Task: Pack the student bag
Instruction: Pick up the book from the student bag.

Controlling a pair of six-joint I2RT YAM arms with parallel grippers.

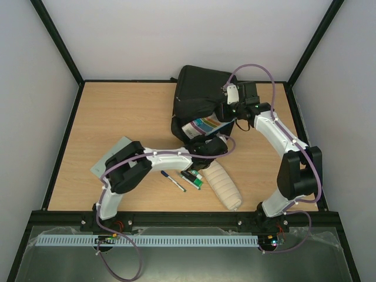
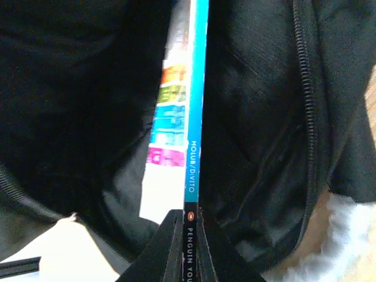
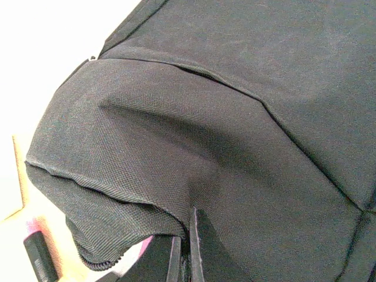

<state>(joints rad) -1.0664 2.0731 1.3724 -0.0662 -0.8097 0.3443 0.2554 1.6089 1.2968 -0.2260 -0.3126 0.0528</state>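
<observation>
Top external view: the student bag [image 1: 200, 94] is seen lying on the far half of the bench [image 1: 129, 111], right of the middle, with its mouth turned toward the arms. A book [image 1: 202, 124] with a coloured cover is seen partly inside that mouth. The left tool [image 1: 204, 141] is stretched across the bench to the near end of the book. The right tool [image 1: 223, 111] is set on the black fabric at the bag's right side, above the book. A pen [image 1: 173, 181], a small dark and green marker [image 1: 192, 179] and a beige pencil case [image 1: 224, 185] are laid on the bench near the bag, and a grey flat sheet [image 1: 111, 155] is partly covered by the left arm.

Left wrist view: the left tool [image 2: 189, 216] is seen clamped on the blue spine of the book [image 2: 195, 88], which is held on edge and pointed into the dark inside of the bag [image 2: 70, 88]. A zip [image 2: 305, 88] is seen running along the opening on the right.

Right wrist view: the right tool [image 3: 187, 247] is seen pinched together on a fold of the bag's fabric [image 3: 235, 117], at the lifted edge of the opening. The small dark thing at the lower left cannot be made out.
</observation>
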